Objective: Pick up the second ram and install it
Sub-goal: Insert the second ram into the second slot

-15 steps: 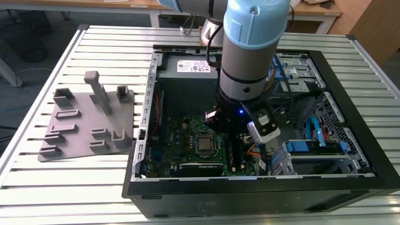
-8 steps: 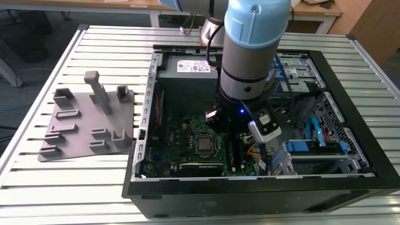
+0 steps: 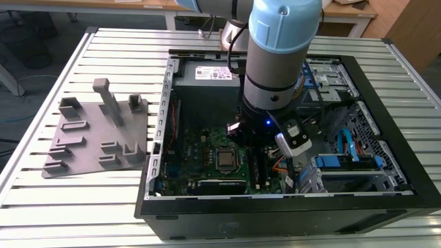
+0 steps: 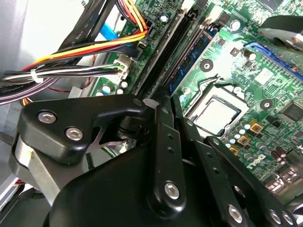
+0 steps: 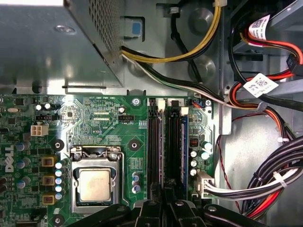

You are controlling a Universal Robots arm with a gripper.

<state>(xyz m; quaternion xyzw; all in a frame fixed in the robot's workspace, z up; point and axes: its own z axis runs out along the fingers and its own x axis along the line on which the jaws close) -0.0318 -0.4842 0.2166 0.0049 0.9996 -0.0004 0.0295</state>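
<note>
One thin dark blue-green circuit-board strip, the second ram (image 5: 184,146), already stands in its slot on the green motherboard (image 5: 113,118) beside the silver processor (image 5: 96,184); seating looks underway, needing straight downward pressure. Black claw (image 5: 165,208), pose vertical inside the open black computer case (image 3: 386,209); it is nearly closed.

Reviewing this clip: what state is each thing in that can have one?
Computer case: side open, lying on the table.
Processor: seated in its socket, uncovered.
Ram stick: upright in a motherboard slot.
Gripper: low over the ram slots.
Fixture tray: flat beside the case.
</note>
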